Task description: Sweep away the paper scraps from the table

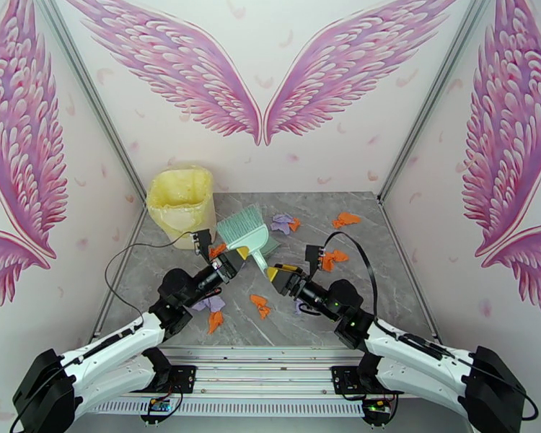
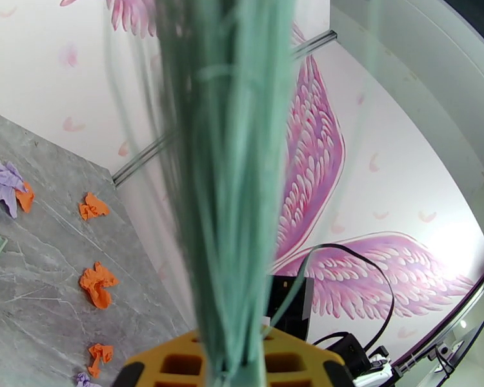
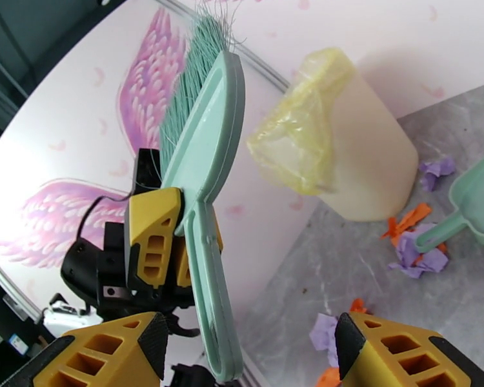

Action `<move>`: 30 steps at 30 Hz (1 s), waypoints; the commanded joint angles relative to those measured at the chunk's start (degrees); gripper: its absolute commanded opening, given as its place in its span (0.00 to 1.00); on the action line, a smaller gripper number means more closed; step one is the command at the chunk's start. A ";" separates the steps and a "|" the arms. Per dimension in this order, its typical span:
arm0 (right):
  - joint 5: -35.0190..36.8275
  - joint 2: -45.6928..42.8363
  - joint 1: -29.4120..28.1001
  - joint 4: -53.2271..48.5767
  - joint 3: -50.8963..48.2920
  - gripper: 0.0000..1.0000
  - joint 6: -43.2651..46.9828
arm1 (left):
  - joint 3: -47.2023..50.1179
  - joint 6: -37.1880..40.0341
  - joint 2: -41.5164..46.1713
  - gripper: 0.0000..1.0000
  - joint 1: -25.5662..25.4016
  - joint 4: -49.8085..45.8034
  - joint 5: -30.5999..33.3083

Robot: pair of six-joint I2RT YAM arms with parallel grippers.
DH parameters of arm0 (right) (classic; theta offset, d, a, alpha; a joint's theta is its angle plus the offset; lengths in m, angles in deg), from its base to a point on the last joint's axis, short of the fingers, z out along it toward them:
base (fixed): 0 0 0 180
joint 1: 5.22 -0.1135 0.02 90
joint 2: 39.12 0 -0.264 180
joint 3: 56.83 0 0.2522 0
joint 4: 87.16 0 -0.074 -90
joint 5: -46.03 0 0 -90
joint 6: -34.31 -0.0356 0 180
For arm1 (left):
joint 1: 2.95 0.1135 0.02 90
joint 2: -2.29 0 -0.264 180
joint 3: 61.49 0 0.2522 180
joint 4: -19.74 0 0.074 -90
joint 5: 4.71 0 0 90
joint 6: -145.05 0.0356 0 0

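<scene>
Paper scraps [image 1: 260, 306], small crumpled orange and lavender bits, lie scattered across the grey marble-patterned worktop [image 1: 386, 247]. Left gripper [image 1: 231, 265]: jaws pinching the neck of a mint-green plastic hand brush [image 1: 245, 229], bristles lifted clear. Right gripper [image 1: 281, 273]: jaws spread either side of the handle. Probably best: set the bristles flat on the worktop, then stroke scraps toward the mint-green plastic dustpan [image 3: 481, 208].

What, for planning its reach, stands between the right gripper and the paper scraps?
The brush, held by the left gripper; its handle runs between the right gripper's open fingers. Nothing else visible blocks the paper scraps.
</scene>
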 commanded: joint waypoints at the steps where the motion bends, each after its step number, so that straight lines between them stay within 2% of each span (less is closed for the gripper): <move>1: -2.70 2.77 -0.29 10.84 2.00 0.71 -4.43 | 1.37 -0.36 1.76 0.00 -0.16 3.86 3.13; 11: -2.52 12.64 -0.45 24.90 2.97 0.63 -10.51 | 3.27 -0.03 0.47 0.00 -2.28 8.08 10.18; 17: -2.90 17.48 -0.83 28.25 5.27 0.60 -12.25 | 3.25 0.09 -0.89 0.00 -3.37 10.01 12.28; 24: -3.57 22.61 -1.16 34.76 6.88 0.51 -14.66 | 3.60 0.41 -2.82 0.00 -4.44 11.57 13.92; 30: -3.68 24.14 -1.41 35.49 8.01 0.46 -15.10 | 4.05 0.70 -4.59 0.00 -5.08 13.10 15.18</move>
